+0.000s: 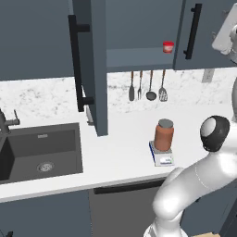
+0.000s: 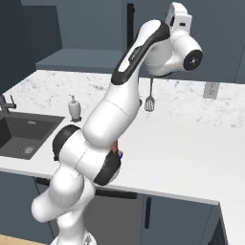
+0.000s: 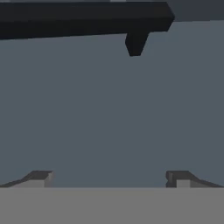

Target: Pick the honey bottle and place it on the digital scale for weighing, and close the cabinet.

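Note:
The honey bottle [image 1: 164, 134], a reddish-brown jar with a grey lid, stands upright on the digital scale [image 1: 162, 159] on the white counter. Nothing touches it. The cabinet [image 1: 139, 28] hangs above; its left door [image 1: 98, 69] stands swung out towards me, edge-on, and its right door [image 1: 203, 32] lies flat across the front. My hand is high at the upper right, close to the right door. In the hand view my gripper [image 3: 109, 179] is open, fingertips [image 3: 41, 177] far apart with nothing between them, facing a flat slate-blue door [image 3: 109, 109] with a black bar handle [image 3: 83, 19] across the top.
A small red jar [image 1: 168, 46] sits on the open cabinet shelf. Utensils [image 1: 150, 88] hang on the marble backsplash. A dark sink [image 1: 41, 150] is sunk into the counter at the left, with a white soap dispenser [image 2: 74, 109] beside it. My arm's elbow [image 1: 214, 132] hangs right of the bottle.

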Motion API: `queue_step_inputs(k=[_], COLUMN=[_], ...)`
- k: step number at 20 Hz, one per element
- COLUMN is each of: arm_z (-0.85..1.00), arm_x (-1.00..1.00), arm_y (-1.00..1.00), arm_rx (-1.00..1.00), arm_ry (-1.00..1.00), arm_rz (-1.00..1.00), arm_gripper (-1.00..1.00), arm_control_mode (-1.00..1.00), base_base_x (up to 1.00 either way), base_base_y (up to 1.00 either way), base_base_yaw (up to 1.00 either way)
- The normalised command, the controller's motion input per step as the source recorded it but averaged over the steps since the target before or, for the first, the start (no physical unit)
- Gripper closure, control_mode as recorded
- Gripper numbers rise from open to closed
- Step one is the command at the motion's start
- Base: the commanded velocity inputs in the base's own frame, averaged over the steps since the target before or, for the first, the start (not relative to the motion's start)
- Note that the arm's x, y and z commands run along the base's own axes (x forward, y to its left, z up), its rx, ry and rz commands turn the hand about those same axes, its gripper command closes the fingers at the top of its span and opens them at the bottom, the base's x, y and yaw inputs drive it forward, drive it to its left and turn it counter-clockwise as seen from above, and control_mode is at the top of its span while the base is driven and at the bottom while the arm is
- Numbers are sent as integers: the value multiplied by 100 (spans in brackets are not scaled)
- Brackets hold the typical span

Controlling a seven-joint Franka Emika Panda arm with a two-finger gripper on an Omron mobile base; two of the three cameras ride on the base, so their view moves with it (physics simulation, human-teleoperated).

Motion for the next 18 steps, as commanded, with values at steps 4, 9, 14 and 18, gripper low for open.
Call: queue_step_inputs(k=[4,9,14,18], arm_z=[-53,-49,-81,-100], arm_x=[100,-1,-100,-100], arm_y=[0,10,71,100], arm_rx=[0,0,4,4], arm_ry=[0,-24,-42,-48], arm_rz=[0,0,0,-8], arm_gripper=[-100,-100,-100,-100], arm_control_mode=[-100,-100,-100,-100], base_base_x=[0,0,0,0], base_base_y=[0,0,0,0], base_base_yaw=[0,0,0,0])
